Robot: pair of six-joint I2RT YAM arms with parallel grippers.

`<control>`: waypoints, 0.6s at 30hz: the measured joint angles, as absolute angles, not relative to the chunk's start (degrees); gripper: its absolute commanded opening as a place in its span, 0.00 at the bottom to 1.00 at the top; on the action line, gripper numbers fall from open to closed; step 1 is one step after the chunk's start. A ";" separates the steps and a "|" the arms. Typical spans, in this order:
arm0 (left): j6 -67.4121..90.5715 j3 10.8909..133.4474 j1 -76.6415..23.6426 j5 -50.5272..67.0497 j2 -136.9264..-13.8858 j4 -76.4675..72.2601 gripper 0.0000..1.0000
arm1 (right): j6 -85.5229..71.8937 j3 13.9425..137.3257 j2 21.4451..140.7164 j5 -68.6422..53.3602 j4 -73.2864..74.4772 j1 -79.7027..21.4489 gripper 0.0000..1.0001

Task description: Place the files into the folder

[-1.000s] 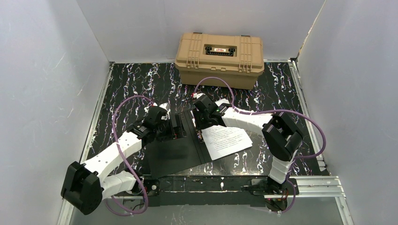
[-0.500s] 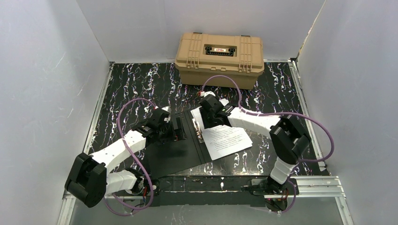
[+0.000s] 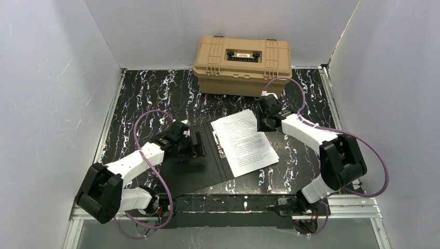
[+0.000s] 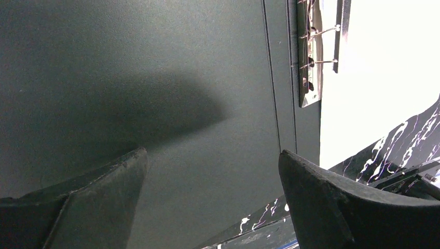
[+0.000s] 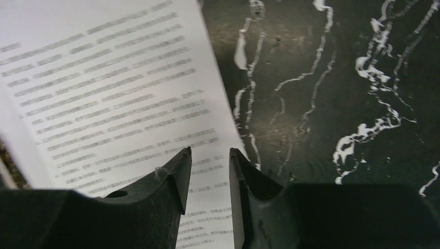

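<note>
Few and likely limp, the files point(image 3: 244, 142) are laid on the right half of the open folder point(image 3: 191, 174) and are best pinched at an edge; the left fingers point(image 4: 342, 202) are spread wide, the right fingers point(image 5: 161, 197) narrowly parted, nothing held.

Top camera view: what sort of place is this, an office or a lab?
Probably a robot test cell, not an office: plain white walls box in a marbled table, a left arm and right arm are bolted at its edge, and a folder lies staged.

The black, white-veined table point(image 3: 150, 93) carries a tan hard case point(image 3: 242, 65) against its far edge. The folder point(image 3: 192, 174) lies open near the arms.
</note>
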State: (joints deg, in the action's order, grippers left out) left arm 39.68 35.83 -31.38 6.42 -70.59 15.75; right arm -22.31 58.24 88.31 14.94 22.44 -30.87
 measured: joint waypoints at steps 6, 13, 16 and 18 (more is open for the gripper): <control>39.70 35.38 -31.38 6.42 -70.87 15.14 0.94 | -22.96 55.99 88.31 18.00 22.70 -25.32 0.28; 39.70 35.18 -31.38 6.42 -70.94 14.92 0.94 | -24.53 54.83 89.25 21.28 22.44 -23.20 0.04; 39.70 35.16 -31.38 6.42 -71.13 14.92 0.94 | -25.08 54.57 90.28 21.30 22.06 -23.00 0.01; 39.70 35.16 -31.38 6.42 -71.18 14.90 0.94 | -25.26 54.50 91.00 21.23 22.04 -22.94 0.01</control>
State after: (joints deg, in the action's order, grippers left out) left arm 39.70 35.16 -31.38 6.42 -71.18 14.90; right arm -25.26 54.50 91.00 21.23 22.04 -22.94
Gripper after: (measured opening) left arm 0.944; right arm 0.029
